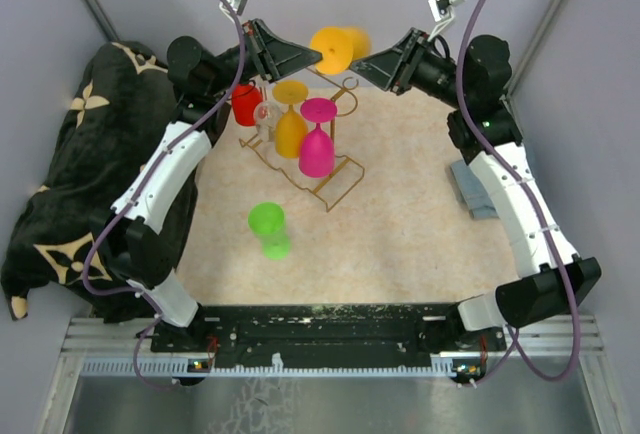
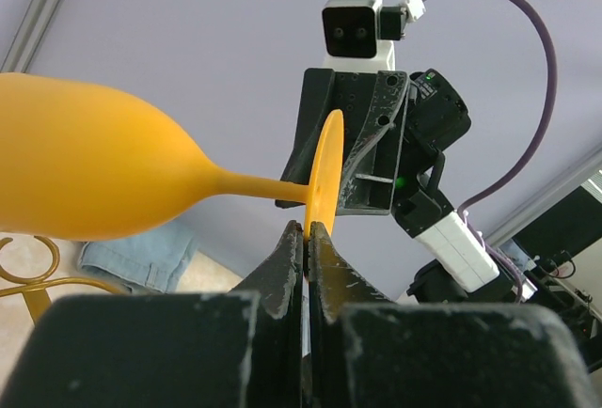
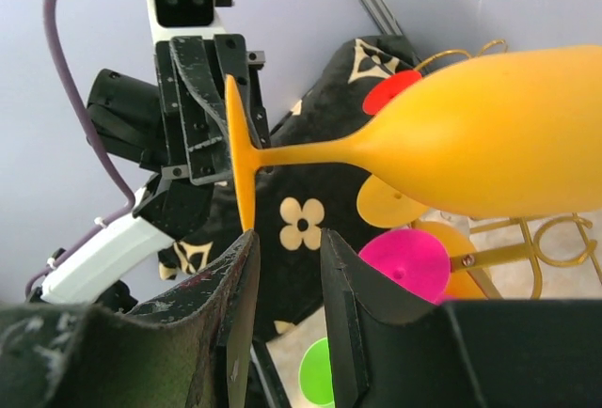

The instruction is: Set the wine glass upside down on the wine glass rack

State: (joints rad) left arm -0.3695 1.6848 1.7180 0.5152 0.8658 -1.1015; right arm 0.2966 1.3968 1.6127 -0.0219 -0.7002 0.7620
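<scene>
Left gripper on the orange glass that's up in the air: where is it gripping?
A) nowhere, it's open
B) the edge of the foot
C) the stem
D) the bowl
B: in the left wrist view the left gripper is shut on the edge of the foot of the raised orange wine glass, with stem and bowl sticking out free to the side.

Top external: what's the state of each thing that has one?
held orange wine glass: in the air, on its side, foot pinched by the left hand.
left hand: shut on that foot.
right hand: open, at the foot's rim.
wine glass rack: upright, holds second orange glass and pink glass upside down.
green glass: on the table, off the rack.
</scene>
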